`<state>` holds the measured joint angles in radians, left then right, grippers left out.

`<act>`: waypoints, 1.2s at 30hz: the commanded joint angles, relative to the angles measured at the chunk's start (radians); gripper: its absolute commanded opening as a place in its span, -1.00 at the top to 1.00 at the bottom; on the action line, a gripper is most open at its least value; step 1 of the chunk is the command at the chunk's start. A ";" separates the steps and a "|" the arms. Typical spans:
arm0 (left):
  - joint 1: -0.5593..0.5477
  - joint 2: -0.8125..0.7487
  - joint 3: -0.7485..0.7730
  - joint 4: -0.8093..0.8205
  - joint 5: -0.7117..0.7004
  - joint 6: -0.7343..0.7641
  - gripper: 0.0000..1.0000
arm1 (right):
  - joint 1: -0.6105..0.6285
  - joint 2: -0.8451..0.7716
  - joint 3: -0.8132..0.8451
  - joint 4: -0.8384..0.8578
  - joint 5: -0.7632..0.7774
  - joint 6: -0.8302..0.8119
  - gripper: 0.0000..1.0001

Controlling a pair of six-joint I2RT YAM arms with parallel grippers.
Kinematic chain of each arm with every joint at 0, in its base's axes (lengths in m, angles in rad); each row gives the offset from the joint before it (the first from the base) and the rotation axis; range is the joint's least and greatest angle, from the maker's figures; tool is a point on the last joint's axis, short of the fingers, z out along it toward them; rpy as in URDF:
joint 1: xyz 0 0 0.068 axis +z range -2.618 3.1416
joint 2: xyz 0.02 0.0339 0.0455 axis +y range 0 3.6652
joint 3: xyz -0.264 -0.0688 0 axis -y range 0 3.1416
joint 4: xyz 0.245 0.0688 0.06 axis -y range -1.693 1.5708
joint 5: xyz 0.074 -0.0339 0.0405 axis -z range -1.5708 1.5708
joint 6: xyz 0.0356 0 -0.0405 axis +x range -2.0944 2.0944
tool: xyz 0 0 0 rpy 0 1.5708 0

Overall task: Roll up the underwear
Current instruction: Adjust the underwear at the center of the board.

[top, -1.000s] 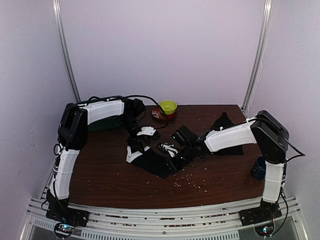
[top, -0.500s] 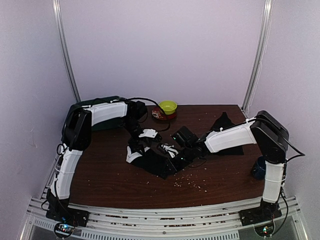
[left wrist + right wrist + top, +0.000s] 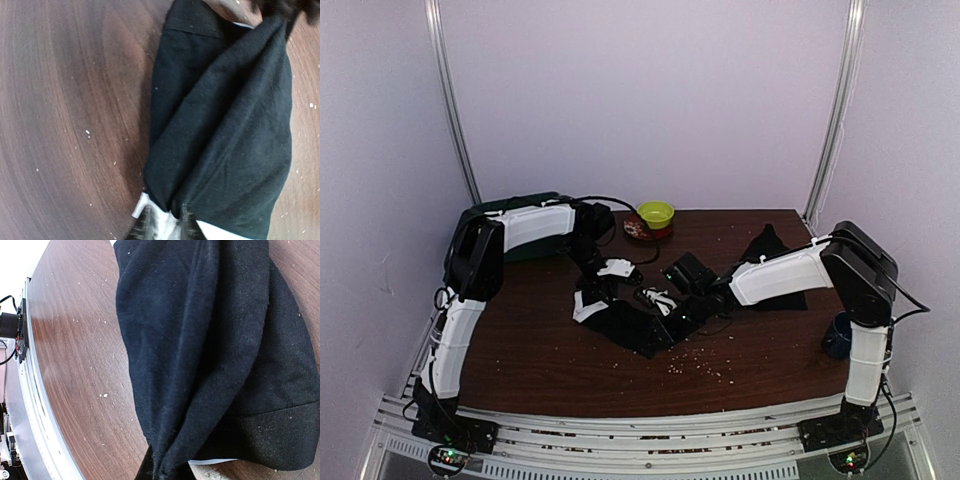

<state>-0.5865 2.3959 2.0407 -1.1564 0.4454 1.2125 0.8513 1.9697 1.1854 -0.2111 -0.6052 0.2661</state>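
A plain black underwear [image 3: 638, 325] with a white band lies stretched mid-table between both grippers. My left gripper [image 3: 590, 300] is shut on its white band; in the left wrist view the fingertips [image 3: 145, 227] pinch the bunched band at the bottom edge, and the fabric [image 3: 225, 125] runs away from them. My right gripper [image 3: 693, 312] is shut on the opposite end. The right wrist view shows black folds [image 3: 200, 340] gathered into its closed jaws.
At the back stand a green bowl [image 3: 656, 213] and a dark red dish [image 3: 638, 229]. Black cloth [image 3: 767, 243] lies at the back right. Crumbs [image 3: 695, 362] dot the front, and a blue object [image 3: 837, 338] sits at the right edge.
My left gripper has closed onto the white band of the underwear, and the left arm has shifted slightly. The right arm has held still with its end of the fabric.
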 commanded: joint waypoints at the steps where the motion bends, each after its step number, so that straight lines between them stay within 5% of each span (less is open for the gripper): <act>1: -0.002 0.016 0.036 -0.020 0.005 0.003 0.78 | -0.004 0.010 -0.007 0.001 0.019 -0.007 0.97; 4: -0.001 0.008 0.040 -0.025 0.005 0.000 1.00 | -0.006 0.007 -0.001 -0.011 0.024 -0.010 0.96; 10: 0.007 -0.041 0.022 -0.049 0.004 -0.006 1.00 | -0.007 -0.006 0.026 -0.045 0.035 -0.028 0.83; 28: 0.045 -0.106 -0.067 0.017 -0.030 -0.045 1.00 | -0.075 0.003 0.051 0.084 -0.073 -0.028 -0.03; 36: 0.050 -0.106 -0.066 0.034 -0.030 -0.052 1.00 | -0.093 0.079 0.106 0.119 -0.111 -0.009 -0.08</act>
<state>-0.5480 2.3222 1.9781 -1.1473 0.4202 1.1759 0.7647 1.9945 1.2480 -0.1322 -0.6830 0.2436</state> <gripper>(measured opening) 0.010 0.541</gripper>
